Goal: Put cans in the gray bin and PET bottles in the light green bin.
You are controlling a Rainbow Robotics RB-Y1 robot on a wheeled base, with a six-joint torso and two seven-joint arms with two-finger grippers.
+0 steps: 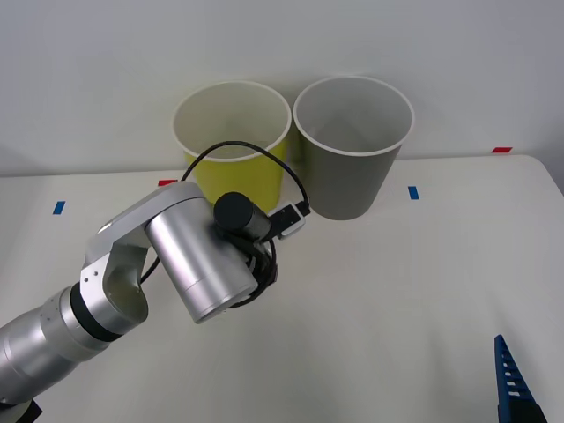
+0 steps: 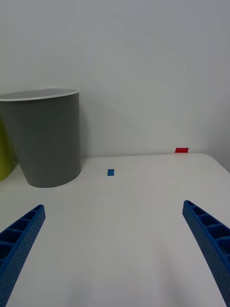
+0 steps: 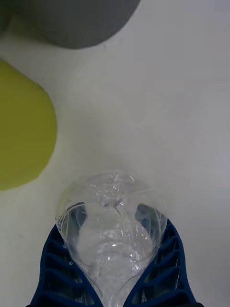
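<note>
My left gripper [image 3: 115, 288] clamps the clear PET bottle [image 3: 112, 225] near the light green bin [image 1: 231, 141]; the gray bin [image 1: 352, 145] stands right of it. My right gripper [image 2: 112, 249] idles, fingers wide apart, empty.

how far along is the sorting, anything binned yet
Nothing looks binned: the visible insides of the light green bin and the gray bin appear bare. In hand: the left gripper grips the PET bottle just short of the bins. Left: carrying it over the light green bin and dropping it. The right gripper waits open.
</note>
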